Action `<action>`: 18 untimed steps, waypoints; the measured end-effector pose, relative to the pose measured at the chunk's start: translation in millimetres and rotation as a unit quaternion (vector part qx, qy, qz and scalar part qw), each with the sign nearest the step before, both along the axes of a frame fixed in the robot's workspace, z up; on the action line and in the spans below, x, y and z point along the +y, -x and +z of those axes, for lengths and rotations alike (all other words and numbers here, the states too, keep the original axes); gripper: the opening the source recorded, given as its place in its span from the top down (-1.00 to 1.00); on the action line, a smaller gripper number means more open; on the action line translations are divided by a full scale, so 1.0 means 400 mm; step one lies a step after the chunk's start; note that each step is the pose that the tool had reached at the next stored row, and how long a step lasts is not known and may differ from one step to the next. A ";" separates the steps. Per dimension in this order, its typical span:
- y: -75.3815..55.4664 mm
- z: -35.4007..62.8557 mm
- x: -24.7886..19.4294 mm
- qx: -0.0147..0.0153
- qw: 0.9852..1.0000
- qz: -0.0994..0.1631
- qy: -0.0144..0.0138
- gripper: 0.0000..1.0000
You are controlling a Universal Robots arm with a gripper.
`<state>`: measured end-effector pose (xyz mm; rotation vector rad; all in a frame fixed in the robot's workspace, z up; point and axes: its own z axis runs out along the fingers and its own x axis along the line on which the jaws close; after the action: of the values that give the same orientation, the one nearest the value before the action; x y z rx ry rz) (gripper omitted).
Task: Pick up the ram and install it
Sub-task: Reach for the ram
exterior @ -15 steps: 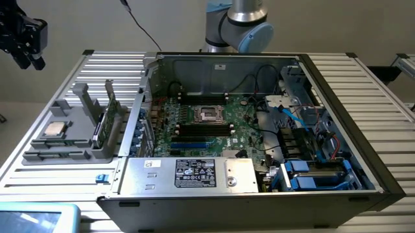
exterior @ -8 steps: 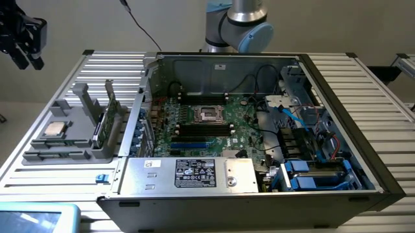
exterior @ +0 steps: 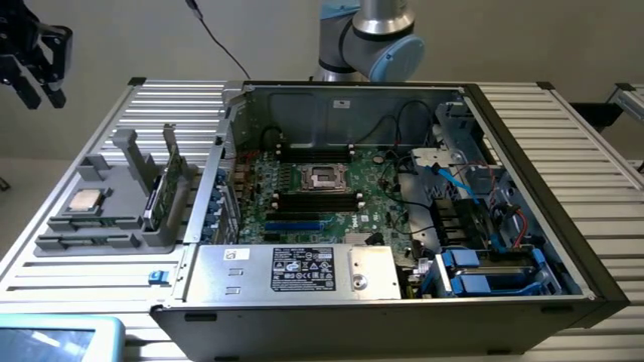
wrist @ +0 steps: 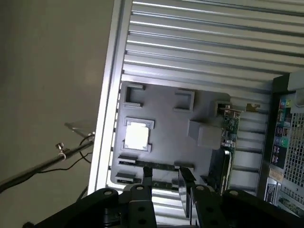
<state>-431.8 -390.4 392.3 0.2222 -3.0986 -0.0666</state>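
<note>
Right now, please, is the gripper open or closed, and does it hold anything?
Gripper: open, holding nothing.

The worktop (exterior: pixel 563 143) is ribbed bare metal, a pale silver with a soft sheen. The holder (exterior: pixel 111 226) on it looks like matt grey plastic, smooth. The processor chip (exterior: pixel 83 200) has a bright, polished metal lid. The ram (wrist: pixel 164 166) shows a dull green circuit-board face. The computer case (exterior: pixel 342 102) is plain grey sheet metal inside, with matt black outer panels. Its power supply (exterior: pixel 372 275) is bare sheet metal carrying a paper label. The tool (exterior: pixel 42 94) is matt black.
</note>
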 end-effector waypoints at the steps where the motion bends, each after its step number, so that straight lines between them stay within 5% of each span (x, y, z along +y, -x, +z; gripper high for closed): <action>1: 0.000 0.000 0.000 0.000 1.000 0.009 0.000 0.29; 9: 0.004 -0.005 0.000 0.000 0.997 0.080 -0.002 0.29; 18: 0.008 -0.018 0.000 0.000 0.987 0.158 -0.008 0.29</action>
<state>-434.9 -390.4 385.2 0.7085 -3.0200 -0.0827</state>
